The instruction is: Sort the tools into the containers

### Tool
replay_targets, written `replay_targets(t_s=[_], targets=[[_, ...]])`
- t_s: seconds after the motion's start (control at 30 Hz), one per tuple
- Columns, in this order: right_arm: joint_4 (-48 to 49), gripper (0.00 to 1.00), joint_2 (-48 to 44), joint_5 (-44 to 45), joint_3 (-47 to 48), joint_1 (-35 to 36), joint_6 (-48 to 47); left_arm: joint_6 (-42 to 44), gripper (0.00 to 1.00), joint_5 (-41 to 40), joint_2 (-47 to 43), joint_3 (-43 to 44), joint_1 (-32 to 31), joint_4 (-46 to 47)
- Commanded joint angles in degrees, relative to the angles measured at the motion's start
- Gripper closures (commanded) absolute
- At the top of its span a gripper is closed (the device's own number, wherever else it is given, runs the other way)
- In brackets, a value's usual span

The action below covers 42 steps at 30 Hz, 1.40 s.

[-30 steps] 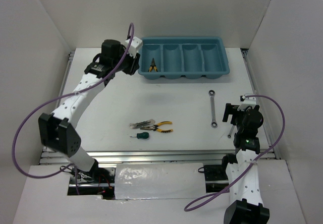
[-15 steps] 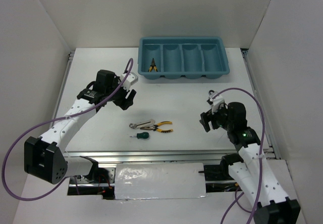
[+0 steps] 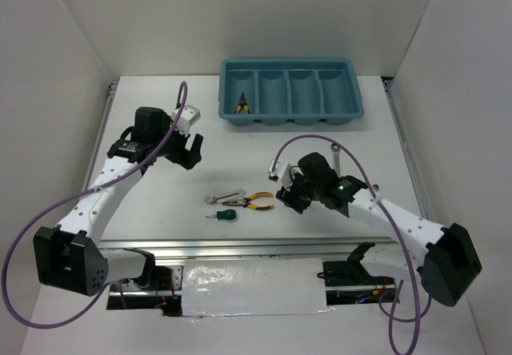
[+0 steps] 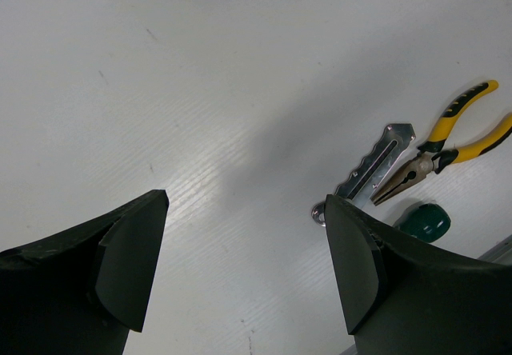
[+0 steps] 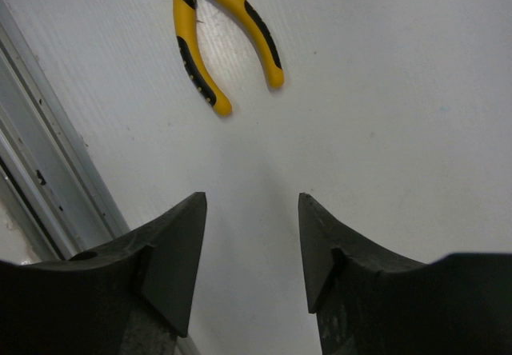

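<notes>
The teal tray (image 3: 290,120) with the containers stands at the back, and one yellow-handled pliers (image 3: 242,105) lies in its leftmost compartment. On the table lie a second yellow pliers (image 3: 259,201) (image 4: 445,141) (image 5: 226,41), silver metal pieces (image 3: 225,198) (image 4: 376,169) and a green-handled screwdriver (image 3: 227,213) (image 4: 422,221). My left gripper (image 3: 190,152) (image 4: 246,197) is open and empty, up and left of this cluster. Just right of the pliers handles, my right gripper (image 3: 286,197) (image 5: 251,197) is open with bare table between its fingers. The silver wrench (image 3: 336,150) is mostly hidden behind the right arm.
White walls enclose the table on three sides. A metal rail (image 5: 48,179) runs along the near table edge, close to the right gripper. Purple cables (image 3: 48,203) loop off both arms.
My left gripper pulled back from the tray to the left middle of the table and opened wide. The right arm swung left from the wrench toward the yellow pliers, its jaws narrowing.
</notes>
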Motion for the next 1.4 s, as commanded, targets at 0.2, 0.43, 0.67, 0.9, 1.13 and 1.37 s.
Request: replay_targets(t_s=[0.2,0.43,0.67,0.9,1.13,1.37], targets=[[-7.8,0.3,19.0,-2.3,24.0,-0.9,8.5,2.0,0.06,4.3,-5.1,-1.7,8.7,0.1],[-7.1,0.55,24.3,-3.3,24.6,4.1,-0.7,1.3,0.06,5.5,-5.7,-2.1,11.6,-0.5],[0.0,0.49,26.2,-2.0,21.0,10.3,-8.4,0.0,0.06,4.5,-4.9,-1.4,14.1,-1.6],[-0.1,0.42,31.9,-3.0,22.1,9.3,-17.0,-0.6,0.07,4.6,-5.4,-3.1,14.4,-1.2],[-3.1,0.42,37.0,-5.9,25.2,6.7,-25.2,-0.3,0.07,4.6,-5.6,-4.6,14.4,-0.7],[-4.5,0.43,41.2,-6.5,27.6,5.5,-27.5,-0.2,0.07,4.1,-7.1,-5.9,14.7,-1.0]])
